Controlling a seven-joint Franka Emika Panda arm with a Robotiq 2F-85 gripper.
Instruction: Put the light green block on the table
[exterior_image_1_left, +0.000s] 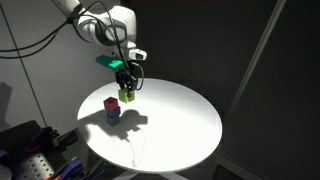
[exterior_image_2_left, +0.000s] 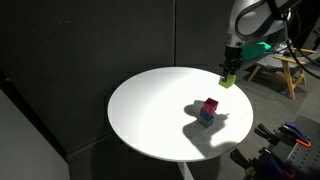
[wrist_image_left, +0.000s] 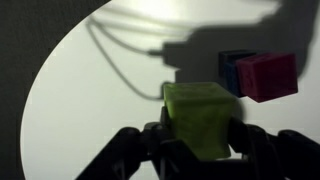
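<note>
Robot fingers (wrist_image_left: 248, 140) clamp the light green block (wrist_image_left: 200, 118) in the air over the white desk (exterior_image_1_left: 180, 120), near a pink cube (wrist_image_left: 268, 75) stacked on a blue cube (wrist_image_left: 229, 68); lowering and release remain.

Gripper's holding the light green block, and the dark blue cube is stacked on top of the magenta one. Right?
Not quite: the stack is the other way round. The magenta cube sits on top of the dark blue cube, as both exterior views show. The rest holds: the gripper is holding the light green block.
</note>
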